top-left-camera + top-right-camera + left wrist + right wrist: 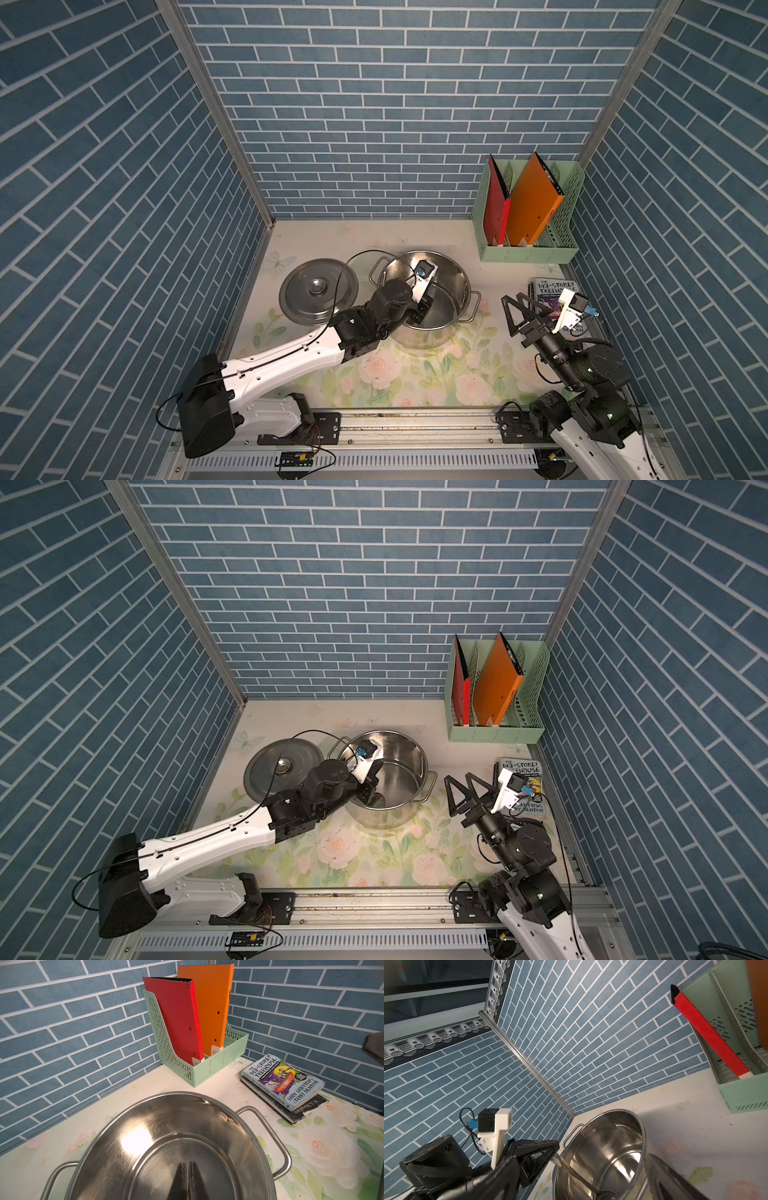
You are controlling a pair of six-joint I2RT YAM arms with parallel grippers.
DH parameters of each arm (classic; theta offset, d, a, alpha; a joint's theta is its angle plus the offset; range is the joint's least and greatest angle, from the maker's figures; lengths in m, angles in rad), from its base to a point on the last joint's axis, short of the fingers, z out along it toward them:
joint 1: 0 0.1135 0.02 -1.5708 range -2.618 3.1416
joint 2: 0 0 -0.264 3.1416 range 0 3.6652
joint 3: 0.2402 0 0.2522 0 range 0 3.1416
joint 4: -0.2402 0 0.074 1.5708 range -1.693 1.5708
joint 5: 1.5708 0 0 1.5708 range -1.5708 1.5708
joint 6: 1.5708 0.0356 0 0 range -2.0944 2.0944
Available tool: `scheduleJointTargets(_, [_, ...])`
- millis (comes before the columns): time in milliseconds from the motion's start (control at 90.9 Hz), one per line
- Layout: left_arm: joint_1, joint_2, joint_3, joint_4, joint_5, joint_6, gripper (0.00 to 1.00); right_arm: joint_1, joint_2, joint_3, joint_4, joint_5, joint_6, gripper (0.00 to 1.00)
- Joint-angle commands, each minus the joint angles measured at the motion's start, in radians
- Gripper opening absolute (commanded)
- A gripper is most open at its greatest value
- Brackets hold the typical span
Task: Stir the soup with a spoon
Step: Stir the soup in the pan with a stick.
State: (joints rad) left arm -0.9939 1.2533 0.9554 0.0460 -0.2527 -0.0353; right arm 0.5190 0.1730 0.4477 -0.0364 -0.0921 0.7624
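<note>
The left hand (188, 1166), clenched on the spoon (577, 1176), should sweep slow circles, keeping its bowl low inside the pot (453, 272); the right hand (512, 297) hangs released.

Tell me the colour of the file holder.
Pale green; the file holder shows best in the left wrist view.

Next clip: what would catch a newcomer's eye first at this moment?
The big steel pot mid-table draws the eye, with the left gripper above its rim, shut on the spoon slanting toward its bottom. Its lid lies flat on the table beside it. In the back corner a green file rack holds a red folder and an orange folder, and the right gripper hovers open beside the stacked books.
</note>
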Motion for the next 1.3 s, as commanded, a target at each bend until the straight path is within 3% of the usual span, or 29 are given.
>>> scheduleJointTargets(0, [0.043, -0.018, -0.003, -0.030, -0.060, -0.003, 0.00, 0.004, 0.000, -0.004, 0.029, -0.001, 0.009, 0.99])
scheduleJointTargets(352, [0.189, 0.068, 0.054, 0.038, -0.027, 0.039, 0.00, 0.004, -0.019, 0.004, 0.005, 0.008, 0.008, 0.99])
scheduleJointTargets(682, [0.201, 0.269, 0.219, 0.148, 0.111, 0.037, 0.00, 0.003, -0.034, 0.009, -0.014, 0.011, 0.008, 0.99])
scheduleJointTargets(979, [0.144, 0.386, 0.325, 0.213, 0.252, 0.026, 0.00, 0.004, -0.039, 0.018, -0.029, 0.011, 0.005, 0.99])
scheduleJointTargets(1287, [0.004, 0.313, 0.251, 0.200, 0.269, 0.028, 0.00, 0.004, -0.045, 0.008, -0.028, 0.011, 0.005, 0.99])
